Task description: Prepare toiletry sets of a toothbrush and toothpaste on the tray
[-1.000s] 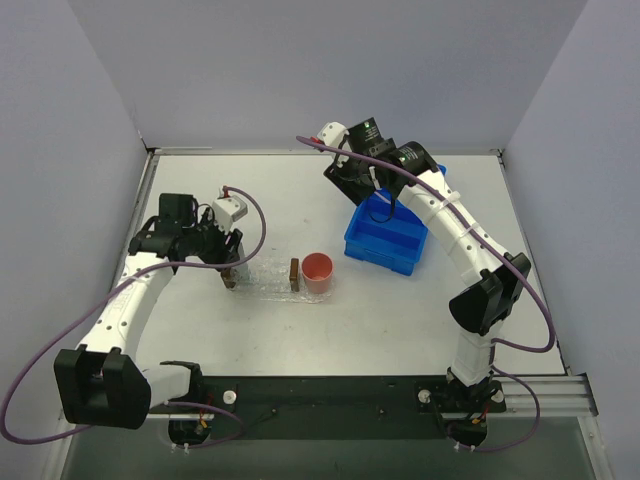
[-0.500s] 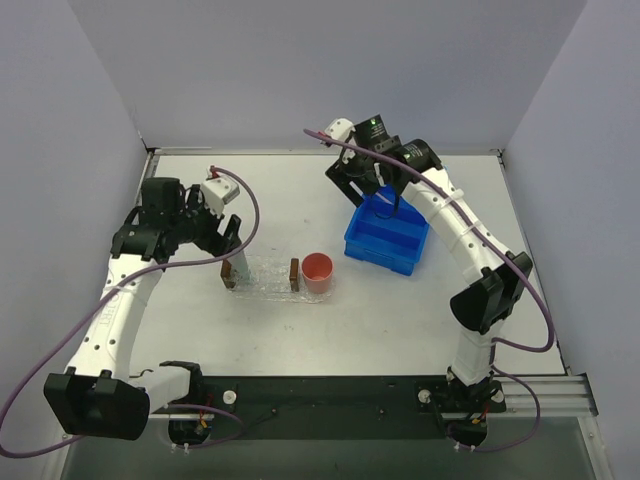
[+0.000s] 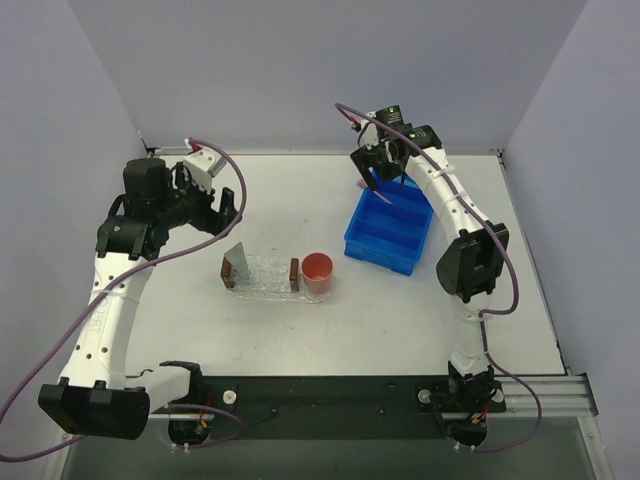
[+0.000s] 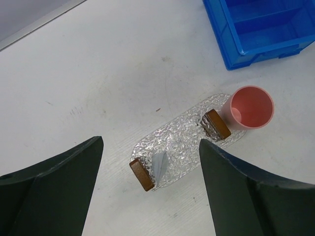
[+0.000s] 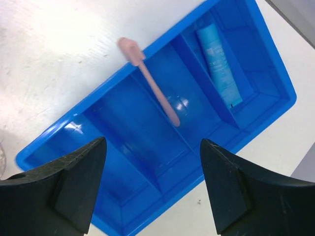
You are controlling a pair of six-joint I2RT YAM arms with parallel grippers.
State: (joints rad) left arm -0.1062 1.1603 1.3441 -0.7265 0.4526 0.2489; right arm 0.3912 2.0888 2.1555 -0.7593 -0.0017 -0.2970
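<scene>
The clear bumpy tray point(image 3: 265, 276) lies mid-table, also in the left wrist view point(image 4: 189, 140). The whitish-grey toothpaste tube point(image 3: 238, 261) stands on it, leaning on the left brown block point(image 4: 141, 175); it also shows in the left wrist view point(image 4: 160, 167). My left gripper point(image 3: 208, 195) is open and empty, high above and behind the tray point(image 4: 150, 143). My right gripper point(image 3: 383, 170) is open and empty above the blue bin point(image 5: 152, 141). The pink toothbrush point(image 5: 150, 83) lies in the bin's middle compartment, head over the rim. The light blue toothpaste tube point(image 5: 219, 64) lies in the neighbouring compartment.
The blue divided bin point(image 3: 388, 232) sits right of the tray, also in the right wrist view point(image 5: 123, 196). A pink cup point(image 3: 318, 271) stands at the tray's right end beside a second brown block point(image 4: 217, 125). Grey walls enclose the table on three sides.
My left gripper has lifted up and back to the left, away from the tray, leaving the whitish-grey tube leaning on the brown block. My right gripper has shifted right, over the bin's far end.
</scene>
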